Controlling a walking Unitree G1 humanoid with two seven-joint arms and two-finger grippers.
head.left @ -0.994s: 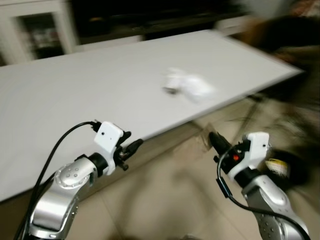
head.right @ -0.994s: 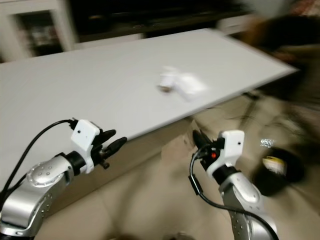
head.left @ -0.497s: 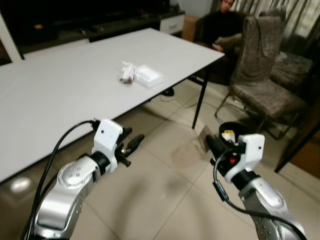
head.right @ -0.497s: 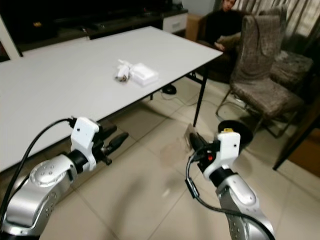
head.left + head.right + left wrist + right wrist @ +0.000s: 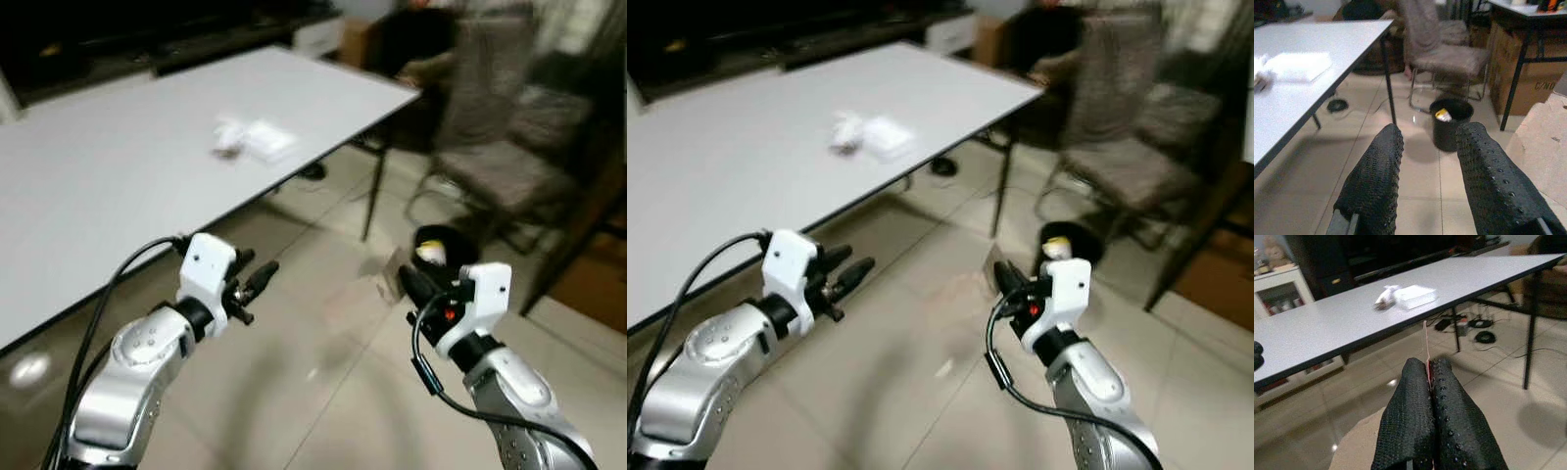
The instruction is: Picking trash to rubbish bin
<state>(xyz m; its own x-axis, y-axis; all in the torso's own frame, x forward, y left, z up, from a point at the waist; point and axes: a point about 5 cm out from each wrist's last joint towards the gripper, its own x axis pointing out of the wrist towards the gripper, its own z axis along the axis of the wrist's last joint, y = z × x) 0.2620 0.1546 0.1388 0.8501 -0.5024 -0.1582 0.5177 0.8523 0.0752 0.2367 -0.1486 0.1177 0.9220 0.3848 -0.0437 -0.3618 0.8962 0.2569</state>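
The right end effector (image 5: 1004, 281) is clenched on a thin plastic scrap (image 5: 1425, 340), carrying it toward the black rubbish bin (image 5: 440, 249) beside the worktop (image 5: 118, 166). The left end effector (image 5: 257, 279) hangs released. Next: get over the bin, release.

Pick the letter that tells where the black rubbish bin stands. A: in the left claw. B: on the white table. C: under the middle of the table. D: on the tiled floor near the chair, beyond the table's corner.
D: the black rubbish bin stands on the tiled floor beside the chair, past the white table corner, with a yellow scrap inside.
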